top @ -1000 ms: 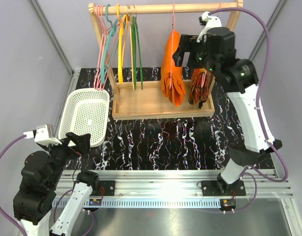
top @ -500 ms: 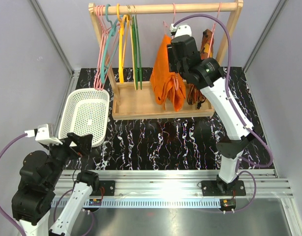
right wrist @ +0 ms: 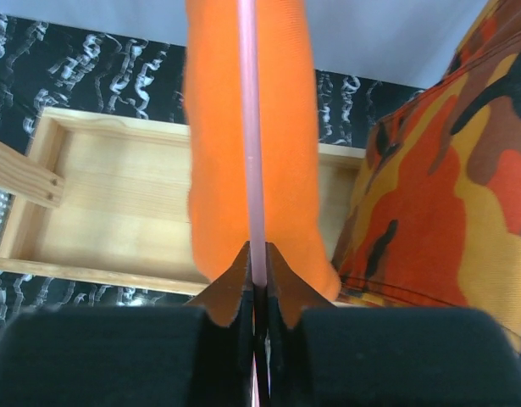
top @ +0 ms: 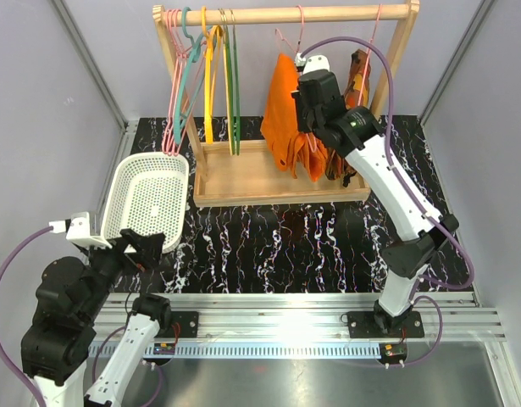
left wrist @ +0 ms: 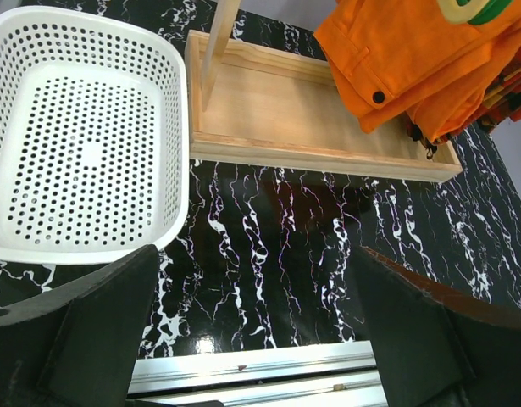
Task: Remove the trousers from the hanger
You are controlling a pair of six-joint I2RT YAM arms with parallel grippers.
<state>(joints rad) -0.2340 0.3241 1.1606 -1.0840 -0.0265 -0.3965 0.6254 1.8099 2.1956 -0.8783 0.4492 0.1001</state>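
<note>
Two robot arms stood at the near edge of a black table (top: 268, 242) with white squiggles on it. The left gripper (left wrist: 256, 271) was held high, close to that near edge. Its jaws were wide apart with nothing between them.

A little farther back on the left sat a white basket (top: 150, 203) full of small holes. Behind the basket and to its right lay a flat wooden tray (top: 243, 174). The tray was the bottom of a wooden rack (top: 401, 51).

The right arm (top: 396, 195) reached far across the table and up to the rack. The right gripper (right wrist: 258, 267) had its jaws squeezed tight on the thin pink wire of the hanger (right wrist: 252, 127).

The trousers (top: 281, 102) were bright orange. They hung on that hanger, over the right half of the tray. In the right wrist view they sat right behind the pink wire. I could not tell if their bottom end touched the tray.

Just to the right of them hung a piece of clothing (right wrist: 429, 186) with orange, red and brown patches. On the far left of the rack hung a bunch of hangers (top: 201, 76) in pink, teal, yellow and green.

At the very top and back ran the wooden rail (top: 260, 14), and all the hooks hung over it.
</note>
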